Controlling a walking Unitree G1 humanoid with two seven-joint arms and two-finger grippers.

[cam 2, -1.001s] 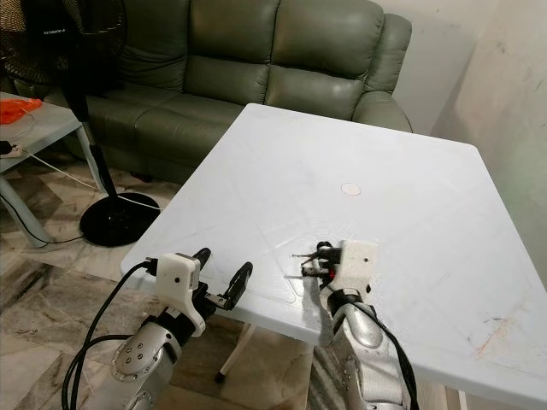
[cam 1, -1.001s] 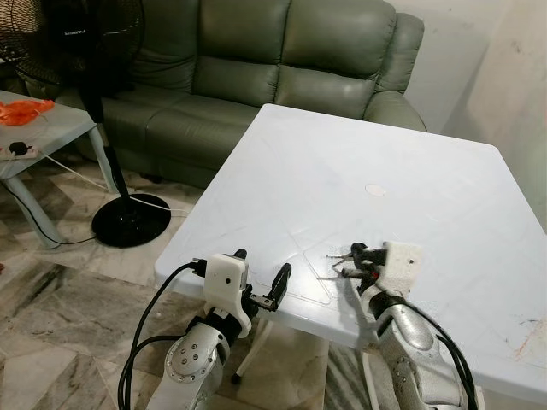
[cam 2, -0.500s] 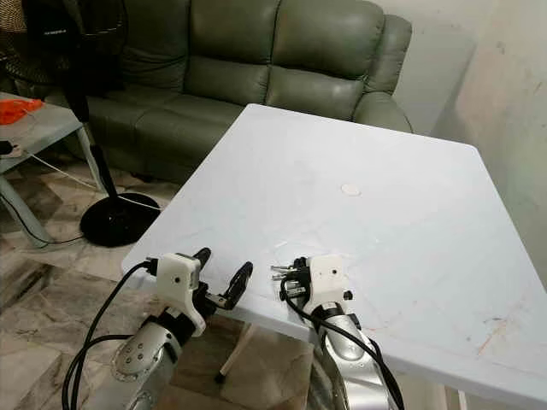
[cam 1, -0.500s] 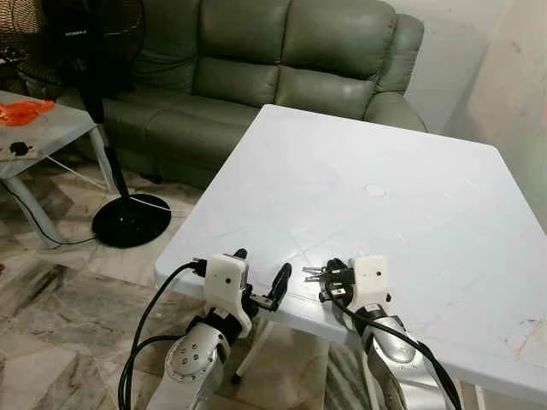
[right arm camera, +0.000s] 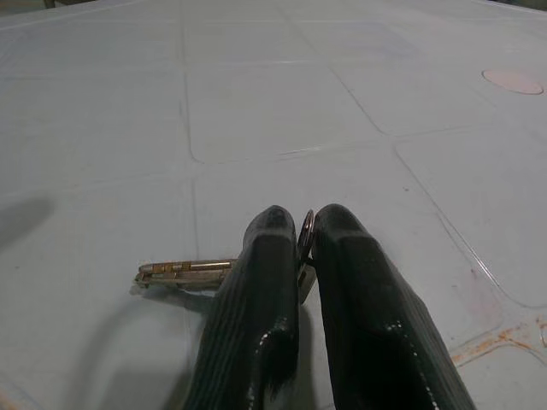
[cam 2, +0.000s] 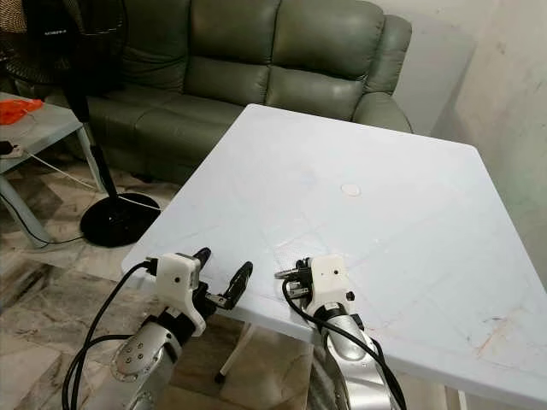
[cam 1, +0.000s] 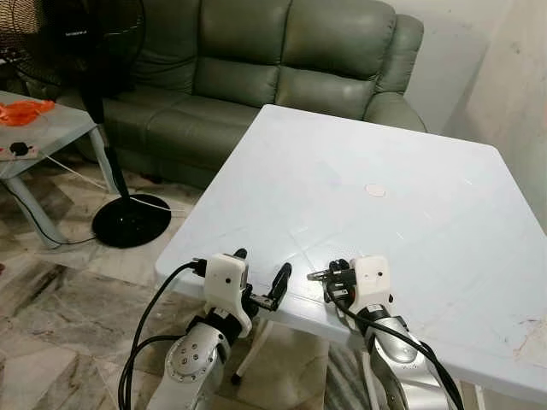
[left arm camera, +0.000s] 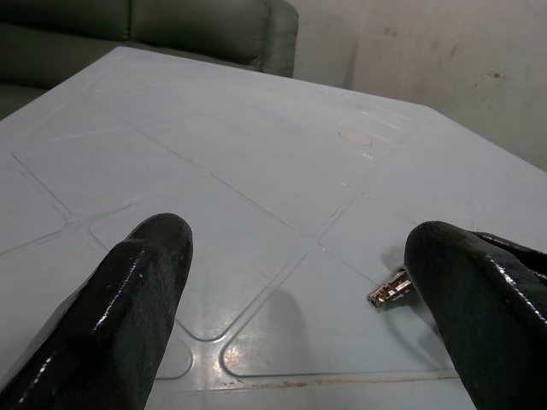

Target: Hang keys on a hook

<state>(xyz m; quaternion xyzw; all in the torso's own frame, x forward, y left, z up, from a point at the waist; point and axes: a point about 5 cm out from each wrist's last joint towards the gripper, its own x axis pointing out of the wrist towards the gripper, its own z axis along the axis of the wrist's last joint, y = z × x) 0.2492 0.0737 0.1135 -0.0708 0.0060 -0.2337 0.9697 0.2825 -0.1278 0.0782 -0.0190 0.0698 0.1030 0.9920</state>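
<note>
Keys (right arm camera: 184,272) sit pinched in your right tool (cam 1: 335,275), low centre of frame, above the white tabletop's (cam 1: 410,171) near edge. Your left tool (cam 1: 259,275) hangs spread apart, empty, just beside that edge.

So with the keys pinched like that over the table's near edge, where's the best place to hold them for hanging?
By the ring, as the right pincer does now: fingers shut on its flat sides from behind. The keys stick out sideways over the table, so a judgement: regripping a blade may leave the ring freer.
</note>
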